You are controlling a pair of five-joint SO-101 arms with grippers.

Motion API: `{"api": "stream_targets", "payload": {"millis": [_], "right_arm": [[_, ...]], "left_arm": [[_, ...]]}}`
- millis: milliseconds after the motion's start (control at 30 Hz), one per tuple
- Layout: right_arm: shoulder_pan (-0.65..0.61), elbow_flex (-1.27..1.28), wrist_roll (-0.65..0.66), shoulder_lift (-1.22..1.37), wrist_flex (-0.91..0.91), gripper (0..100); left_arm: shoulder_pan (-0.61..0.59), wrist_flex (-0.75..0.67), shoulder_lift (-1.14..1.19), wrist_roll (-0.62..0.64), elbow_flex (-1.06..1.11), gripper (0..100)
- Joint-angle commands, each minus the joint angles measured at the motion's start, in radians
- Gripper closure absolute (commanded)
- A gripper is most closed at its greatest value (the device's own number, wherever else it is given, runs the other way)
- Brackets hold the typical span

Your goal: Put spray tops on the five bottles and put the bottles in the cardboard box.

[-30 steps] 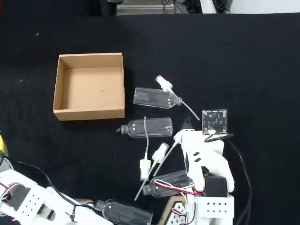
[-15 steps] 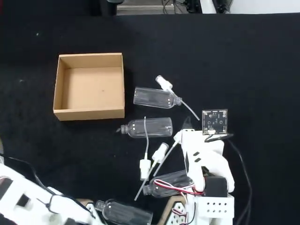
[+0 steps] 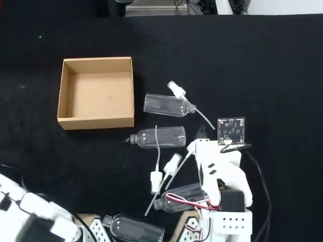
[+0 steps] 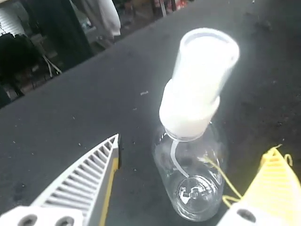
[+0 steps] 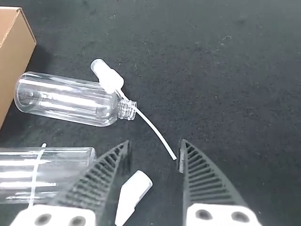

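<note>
In the left wrist view a clear bottle (image 4: 190, 188) with a white spray top (image 4: 200, 84) fitted on it stands between my left gripper's (image 4: 194, 146) open fingers, which do not touch it. Several clear bottles without tops lie on the black table: one (image 3: 169, 105) by the cardboard box (image 3: 96, 121), one (image 3: 159, 137) below it, two (image 3: 179, 197) (image 3: 133, 227) at the front. My right gripper (image 5: 153, 146) is open and empty over the tube (image 5: 150, 127) of a loose spray top (image 5: 108, 75), beside the neck of a lying bottle (image 5: 70, 101).
Two more loose spray tops (image 3: 171, 164) (image 3: 156, 179) lie between the bottles, one with its tube across the second bottle. The right arm (image 3: 222, 176) stands over the front bottle. The left arm (image 3: 35, 222) sits at the front left corner. The box is open-topped.
The left arm has shifted at the front left corner of the high view. The right arm, bottles and spray tops have not moved.
</note>
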Motion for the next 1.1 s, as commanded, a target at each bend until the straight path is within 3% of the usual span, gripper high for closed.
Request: {"api": "stream_targets", "payload": {"millis": [0, 267, 667, 933, 1067], "right_arm": [[-0.008, -0.008, 0.0, -0.096, -0.025, 86.1], [-0.008, -0.007, -0.002, -0.096, -0.025, 86.1], [-0.008, -0.007, 0.002, -0.096, -0.023, 86.1], [-0.008, -0.007, 0.002, -0.096, -0.023, 86.1], [-0.008, -0.007, 0.002, -0.096, -0.023, 86.1]], "left_arm": [[0.021, -0.026, 0.078, -0.003, -0.124, 57], [0.085, -0.025, 0.109, -0.011, -0.156, 57], [0.077, -0.029, 0.155, -0.054, -0.166, 57], [0.07, -0.218, 0.318, -0.054, -0.176, 57], [0.048, -0.236, 0.327, -0.052, -0.176, 57]]}}
